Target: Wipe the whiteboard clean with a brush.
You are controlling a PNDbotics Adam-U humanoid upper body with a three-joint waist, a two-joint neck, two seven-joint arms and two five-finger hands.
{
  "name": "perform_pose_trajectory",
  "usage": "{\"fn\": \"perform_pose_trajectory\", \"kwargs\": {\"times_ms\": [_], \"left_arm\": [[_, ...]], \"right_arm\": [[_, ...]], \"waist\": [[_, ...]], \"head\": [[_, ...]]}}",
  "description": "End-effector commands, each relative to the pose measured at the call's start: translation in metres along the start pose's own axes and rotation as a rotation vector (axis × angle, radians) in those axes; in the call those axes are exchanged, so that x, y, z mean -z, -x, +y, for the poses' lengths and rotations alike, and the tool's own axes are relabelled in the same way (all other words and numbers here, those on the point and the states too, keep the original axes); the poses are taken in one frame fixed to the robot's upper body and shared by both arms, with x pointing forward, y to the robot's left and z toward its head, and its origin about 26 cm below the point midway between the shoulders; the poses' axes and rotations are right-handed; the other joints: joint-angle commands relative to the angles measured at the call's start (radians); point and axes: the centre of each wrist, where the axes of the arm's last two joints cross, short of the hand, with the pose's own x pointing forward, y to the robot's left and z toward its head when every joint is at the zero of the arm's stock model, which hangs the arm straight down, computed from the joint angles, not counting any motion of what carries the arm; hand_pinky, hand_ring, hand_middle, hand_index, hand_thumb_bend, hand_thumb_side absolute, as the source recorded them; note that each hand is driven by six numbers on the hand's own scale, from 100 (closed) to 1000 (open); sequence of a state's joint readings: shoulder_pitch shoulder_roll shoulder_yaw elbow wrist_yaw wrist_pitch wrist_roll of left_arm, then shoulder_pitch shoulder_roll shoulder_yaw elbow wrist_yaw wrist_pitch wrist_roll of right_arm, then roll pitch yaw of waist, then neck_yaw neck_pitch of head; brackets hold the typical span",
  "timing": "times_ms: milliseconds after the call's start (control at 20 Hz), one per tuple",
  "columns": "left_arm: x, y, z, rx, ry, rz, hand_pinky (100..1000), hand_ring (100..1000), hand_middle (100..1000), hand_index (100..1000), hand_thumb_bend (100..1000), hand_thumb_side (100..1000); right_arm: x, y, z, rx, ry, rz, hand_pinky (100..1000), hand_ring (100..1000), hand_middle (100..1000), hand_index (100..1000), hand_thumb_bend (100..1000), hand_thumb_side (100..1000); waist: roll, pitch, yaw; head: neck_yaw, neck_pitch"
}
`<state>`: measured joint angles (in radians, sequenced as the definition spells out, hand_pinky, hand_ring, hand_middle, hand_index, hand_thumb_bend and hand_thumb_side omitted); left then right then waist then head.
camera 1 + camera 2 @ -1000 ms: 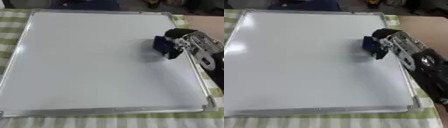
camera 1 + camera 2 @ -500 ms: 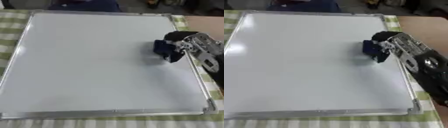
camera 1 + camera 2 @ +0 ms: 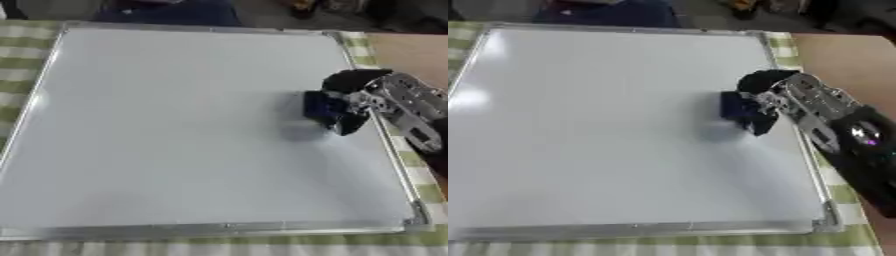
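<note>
the fingers point(image 3: 343, 122) of the right hand point(image 3: 794, 97) are curled round a dark blue brush point(image 3: 738, 108), which is grasped between them and pressed against the whiteboard point(image 3: 175, 130) near its right edge, about halfway up the board. nearest the camera, a green and pale checked cloth point(image 3: 219, 247) is seen below the board's silver lower frame, and more of it is seen along the left side and at the far right corner. the whiteboard is laid flat on this cloth and fills most of both views; its surface is seen as plain pale grey, with no marks that can be made out, and a soft bright reflection is shown toward its left side in the right eye view. the right arm point(image 3: 859, 150) is brought in from the right side, black with silver parts, and is laid across the board's right frame, the hand reaching inward over the white surface. a faint shadow is cast on the board just beside and below the brush. to the right of the cloth, a bare brown table top point(image 3: 411, 55) is shown. beyond the far edge of the board, dark shapes are seen that cannot be made out. the left hand is shown in neither view.
</note>
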<state>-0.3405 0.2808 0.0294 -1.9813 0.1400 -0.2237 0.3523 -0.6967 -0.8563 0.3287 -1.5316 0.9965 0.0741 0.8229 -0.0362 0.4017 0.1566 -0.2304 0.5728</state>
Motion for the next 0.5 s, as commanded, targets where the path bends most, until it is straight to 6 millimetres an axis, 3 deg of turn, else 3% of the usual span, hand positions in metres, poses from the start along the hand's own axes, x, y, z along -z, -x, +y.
{"fn": "perform_pose_trajectory", "kwargs": {"times_ms": [50,500], "left_arm": [[0.0057,-0.007,0.0013,0.002,0.013,-0.031,661,781,767,829,283,1000],[0.0057,-0.007,0.0016,0.004,0.013,-0.031,661,781,767,829,284,1000]], "right_arm": [[-0.0067,0.0016,0.0001,-0.041,-0.012,-0.004,548,782,536,286,100,156],[-0.0161,-0.0014,0.0,-0.072,-0.021,-0.031,546,780,529,285,100,156]], "waist": [[0.002,-0.021,-0.002],[0.0,-0.024,-0.006]], "head": [[0.001,-0.002],[0.001,0.0]]}}
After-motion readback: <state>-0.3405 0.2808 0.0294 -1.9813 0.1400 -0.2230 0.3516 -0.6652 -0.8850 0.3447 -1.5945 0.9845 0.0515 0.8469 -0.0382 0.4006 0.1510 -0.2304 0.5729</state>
